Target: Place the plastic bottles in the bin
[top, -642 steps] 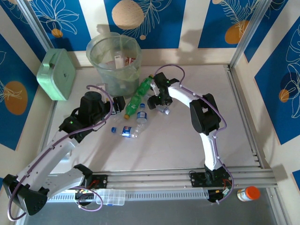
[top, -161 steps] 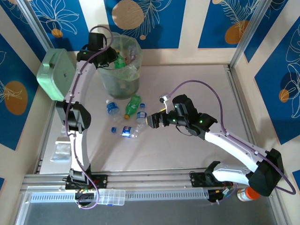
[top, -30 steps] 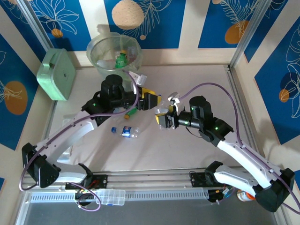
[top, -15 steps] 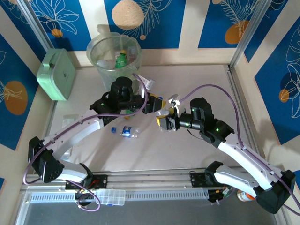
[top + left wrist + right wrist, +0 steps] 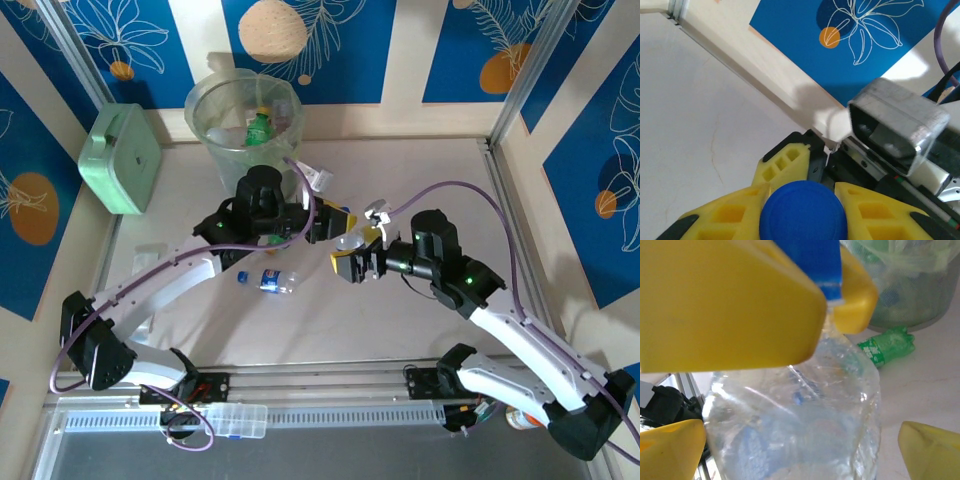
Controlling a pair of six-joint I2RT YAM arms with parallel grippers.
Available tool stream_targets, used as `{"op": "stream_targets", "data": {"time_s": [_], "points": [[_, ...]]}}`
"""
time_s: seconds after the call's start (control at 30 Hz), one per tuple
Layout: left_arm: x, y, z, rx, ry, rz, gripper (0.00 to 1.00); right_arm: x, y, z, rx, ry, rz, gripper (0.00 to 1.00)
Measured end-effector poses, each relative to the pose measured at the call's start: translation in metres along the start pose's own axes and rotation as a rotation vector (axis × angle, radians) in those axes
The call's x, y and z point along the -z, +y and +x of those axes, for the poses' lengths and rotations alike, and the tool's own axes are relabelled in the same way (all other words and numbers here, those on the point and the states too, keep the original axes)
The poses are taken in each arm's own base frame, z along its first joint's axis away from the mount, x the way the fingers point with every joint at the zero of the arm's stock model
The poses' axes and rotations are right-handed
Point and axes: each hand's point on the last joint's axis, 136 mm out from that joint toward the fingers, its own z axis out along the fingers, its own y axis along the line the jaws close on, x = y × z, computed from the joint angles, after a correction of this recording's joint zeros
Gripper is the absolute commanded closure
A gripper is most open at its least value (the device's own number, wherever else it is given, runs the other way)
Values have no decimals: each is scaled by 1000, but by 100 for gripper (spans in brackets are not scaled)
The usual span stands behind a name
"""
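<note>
Left wrist shows the left gripper jaws pinching a blue cap.

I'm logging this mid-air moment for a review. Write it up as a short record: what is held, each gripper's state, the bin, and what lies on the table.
held item: clear bottle with blue cap, off the table
left gripper: shut on the cap
right gripper: open, fingers spread wide either side of the bottle's body
bin: upright, bottles inside
on table: green bottle beside the bin; labelled bottle nearer the arms
</note>
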Motion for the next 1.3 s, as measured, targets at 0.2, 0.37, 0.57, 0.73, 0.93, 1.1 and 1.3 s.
{"op": "stream_targets", "data": {"time_s": [0.2,0.37,0.57,0.73,0.93,1.1,1.3], "points": [[18,9,-15,-9,-62,-47,100,15,9,-16,-32,-50,-32,1],[52,38,-45,0,-166,-152,100,30,18,-31,-45,-96,-64,1],[113,90,-84,84,-322,-412,100,38,14,-38,-80,-130,-47,0],[182,109,-147,153,-496,-652,100,40,-6,-39,-145,-134,15,0],[254,106,-205,176,-722,-921,100,35,-19,-32,-208,-91,52,0],[282,130,-238,232,-793,-1095,100,35,-21,-22,-236,-55,63,1],[265,190,-252,277,-726,-1189,100,27,-27,-16,-268,-9,80,1]]}}
